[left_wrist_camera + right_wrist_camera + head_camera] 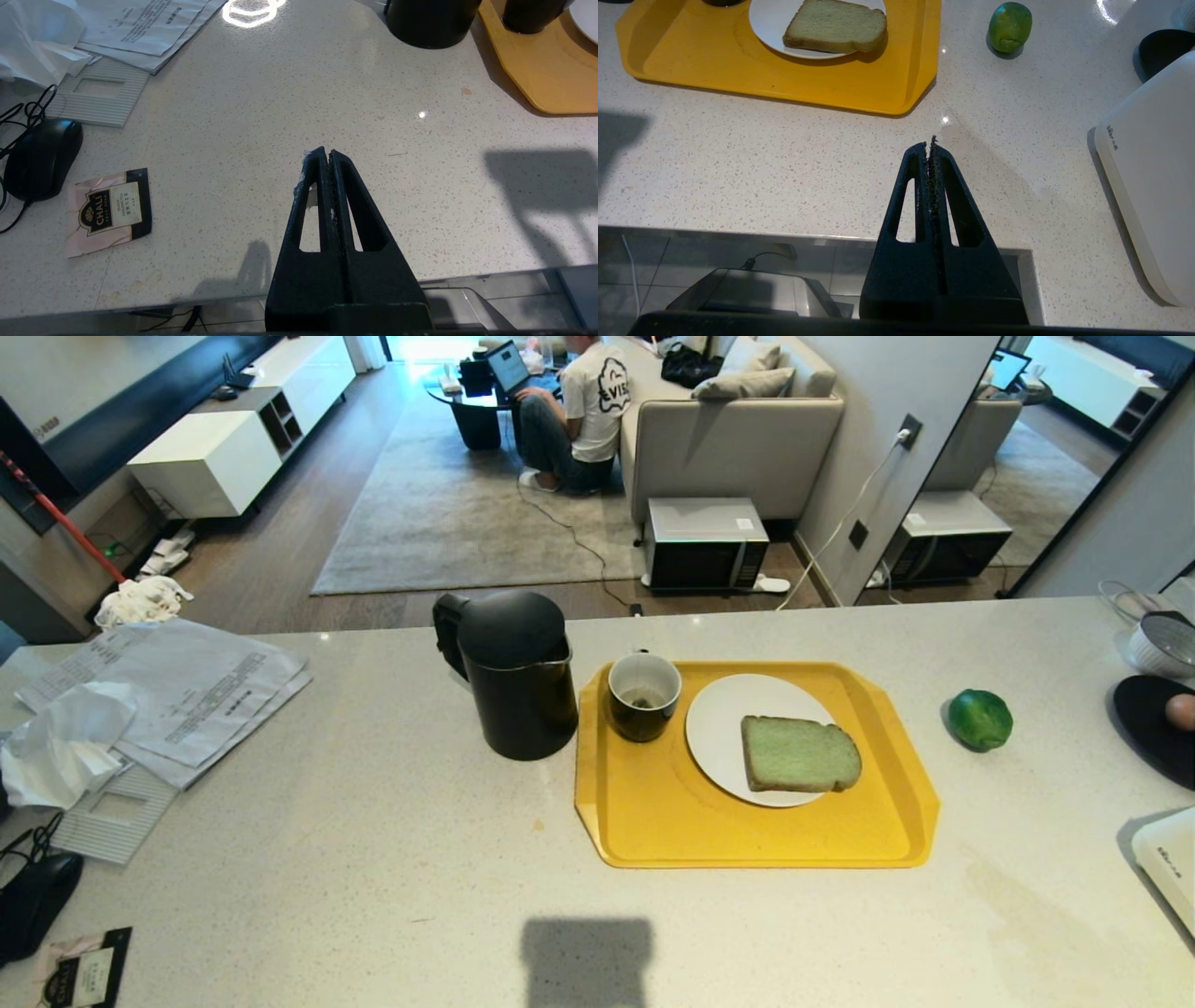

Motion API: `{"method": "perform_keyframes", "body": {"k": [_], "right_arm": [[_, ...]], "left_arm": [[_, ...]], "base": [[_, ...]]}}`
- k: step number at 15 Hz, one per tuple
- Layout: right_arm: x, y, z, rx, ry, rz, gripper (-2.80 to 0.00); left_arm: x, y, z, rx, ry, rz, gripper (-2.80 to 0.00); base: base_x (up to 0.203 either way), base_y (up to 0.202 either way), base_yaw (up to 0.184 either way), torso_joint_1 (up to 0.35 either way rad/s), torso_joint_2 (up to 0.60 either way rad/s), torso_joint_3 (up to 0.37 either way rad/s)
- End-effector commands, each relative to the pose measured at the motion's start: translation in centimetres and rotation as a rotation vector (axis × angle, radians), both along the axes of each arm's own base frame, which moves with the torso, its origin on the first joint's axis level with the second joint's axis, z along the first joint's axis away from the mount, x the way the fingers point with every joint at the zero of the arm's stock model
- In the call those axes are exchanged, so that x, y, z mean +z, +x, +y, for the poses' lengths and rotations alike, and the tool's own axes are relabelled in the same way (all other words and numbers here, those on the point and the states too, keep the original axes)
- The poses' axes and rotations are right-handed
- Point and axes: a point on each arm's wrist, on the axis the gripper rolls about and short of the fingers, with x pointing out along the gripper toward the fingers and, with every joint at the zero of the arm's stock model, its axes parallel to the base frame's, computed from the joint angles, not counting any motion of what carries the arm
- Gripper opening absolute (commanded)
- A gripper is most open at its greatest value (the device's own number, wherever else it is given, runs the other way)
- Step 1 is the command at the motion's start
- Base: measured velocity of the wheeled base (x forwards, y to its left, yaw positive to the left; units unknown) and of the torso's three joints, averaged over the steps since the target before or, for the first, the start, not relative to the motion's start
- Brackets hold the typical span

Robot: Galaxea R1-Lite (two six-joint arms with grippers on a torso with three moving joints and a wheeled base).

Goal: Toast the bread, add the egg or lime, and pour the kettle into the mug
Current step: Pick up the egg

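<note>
Head view: neither arm is seen; the kettle is stood on the bench just left of the yellow tray, where the mug and the plate with the bread are carried; the lime is laid to its right.
Left wrist view: the left gripper is shown pressed together, empty, over the bench's near edge.
Right wrist view: the right gripper is likewise closed on nothing; a white appliance is shown beside it.

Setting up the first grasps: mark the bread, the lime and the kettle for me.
bread [800, 753]: head view, middle of the slice's pale green crumb, on the white plate.
lime [980, 719]: head view, centre of its glossy green skin, on the counter.
kettle [512, 629]: head view, top of the domed black lid.
</note>
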Motion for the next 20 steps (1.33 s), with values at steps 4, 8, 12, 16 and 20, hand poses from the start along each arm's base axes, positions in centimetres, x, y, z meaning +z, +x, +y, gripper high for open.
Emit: {"method": "perform_keyframes", "body": {"k": [4,8,12,16,20], "right_arm": [[-0.04,0.01,0.0,0.003,-0.004,0.002,-2.8],[-0.04,0.01,0.0,0.001,-0.002,0.002,-2.8],[-0.04,0.02,-0.01,-0.006,-0.001,0.002,-2.8],[-0.04,0.01,-0.01,-0.005,-0.001,0.002,-2.8],[-0.04,0.01,-0.01,-0.003,-0.001,0.002,-2.8]], "left_arm": [[0.0,-0.01,0.0,0.0,0.0,-0.001,-2.8],[0.0,-0.01,0.0,0.0,0.0,-0.001,-2.8],[0.0,-0.01,0.0,0.0,0.0,-0.001,-2.8],[0.0,-0.01,0.0,0.0,0.0,-0.001,-2.8],[0.0,-0.01,0.0,0.0,0.0,-0.001,-2.8]], "base": [[0.0,0.0,0.0,0.0,0.0,0.0],[0.0,0.0,0.0,0.0,0.0,0.0],[0.0,0.0,0.0,0.0,0.0,0.0],[0.0,0.0,0.0,0.0,0.0,0.0],[0.0,0.0,0.0,0.0,0.0,0.0]]}}
